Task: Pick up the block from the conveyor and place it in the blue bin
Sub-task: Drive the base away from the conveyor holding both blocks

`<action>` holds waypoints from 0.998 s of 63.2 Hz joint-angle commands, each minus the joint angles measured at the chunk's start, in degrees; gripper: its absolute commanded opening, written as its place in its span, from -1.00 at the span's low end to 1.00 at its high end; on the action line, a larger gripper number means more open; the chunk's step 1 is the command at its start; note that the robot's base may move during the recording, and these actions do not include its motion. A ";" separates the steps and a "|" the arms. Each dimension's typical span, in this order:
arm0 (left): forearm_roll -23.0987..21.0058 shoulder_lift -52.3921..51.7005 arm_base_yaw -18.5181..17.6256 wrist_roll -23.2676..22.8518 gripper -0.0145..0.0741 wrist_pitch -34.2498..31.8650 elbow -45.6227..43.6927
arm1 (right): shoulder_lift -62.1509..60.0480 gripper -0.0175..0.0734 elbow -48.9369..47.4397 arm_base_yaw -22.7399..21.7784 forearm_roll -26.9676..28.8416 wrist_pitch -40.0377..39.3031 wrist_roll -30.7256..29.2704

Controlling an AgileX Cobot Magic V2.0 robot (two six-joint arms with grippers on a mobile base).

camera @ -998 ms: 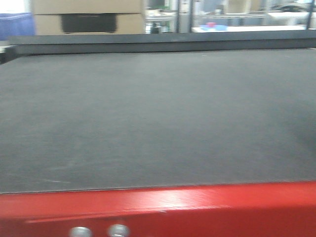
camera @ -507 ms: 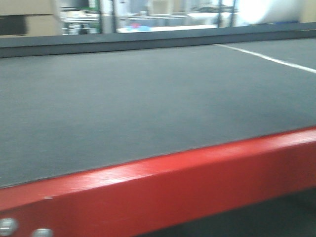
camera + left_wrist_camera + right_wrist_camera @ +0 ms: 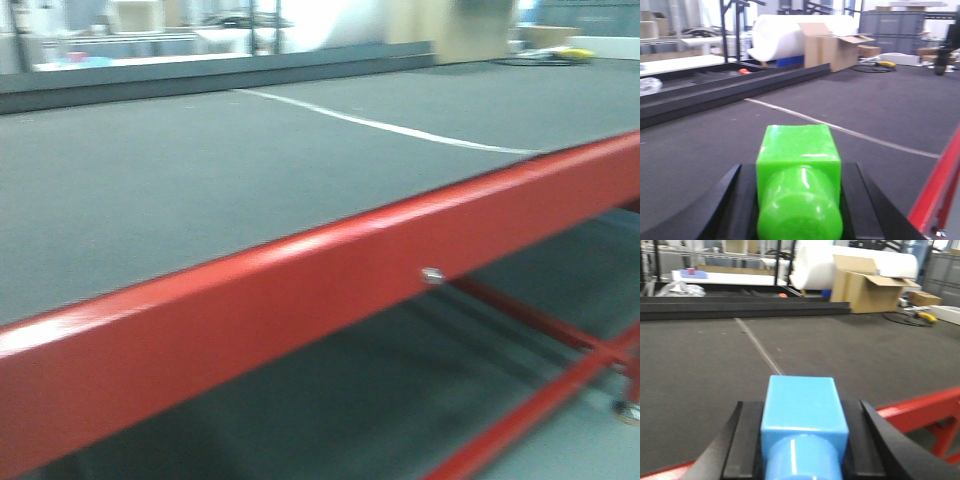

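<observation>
Left wrist-mounted: left tool (image 3: 799,200) apparently grips green block (image 3: 798,145); right tool (image 3: 802,445), blue block (image 3: 801,402)

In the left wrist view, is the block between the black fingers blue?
No, the block sitting between the black fingers is bright green.

Open cardboard box (image 3: 865,290), big white roll (image 3: 780,35), grey cabinets (image 3: 895,27) behind

The front view swings right: the red rail (image 3: 300,290) now slants steeply, and the white line (image 3: 400,128) crosses the conveyor (image 3: 150,190).
</observation>
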 commanded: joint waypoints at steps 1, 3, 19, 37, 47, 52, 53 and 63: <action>0.11 -0.22 -0.04 -0.02 -0.92 -0.85 0.00 | -0.33 -0.97 0.06 -0.08 -0.11 -0.96 -0.29; 0.11 -0.22 -0.04 -0.02 -0.92 -0.85 0.00 | -0.33 -0.97 0.06 -0.08 -0.11 -0.96 -0.29; 0.11 -0.22 -0.04 -0.02 -0.92 -0.85 0.00 | -0.33 -0.97 0.06 -0.08 -0.11 -0.96 -0.29; 0.11 -0.22 -0.04 -0.02 -0.92 -0.85 0.00 | -0.33 -0.97 0.06 -0.08 -0.11 -0.96 -0.29; 0.11 -0.22 -0.04 -0.02 -0.92 -0.85 0.00 | -0.33 -0.97 0.06 -0.08 -0.11 -0.96 -0.29; 0.11 -0.22 -0.04 -0.02 -0.92 -0.85 0.00 | -0.33 -0.97 0.06 -0.08 -0.11 -0.96 -0.29; 0.11 -0.22 -0.04 -0.02 -0.92 -0.85 0.00 | -0.33 -0.97 0.06 -0.08 -0.11 -0.96 -0.29; 0.11 -0.22 -0.04 -0.02 -0.92 -0.85 0.00 | -0.33 -0.97 0.06 -0.08 -0.11 -0.96 -0.29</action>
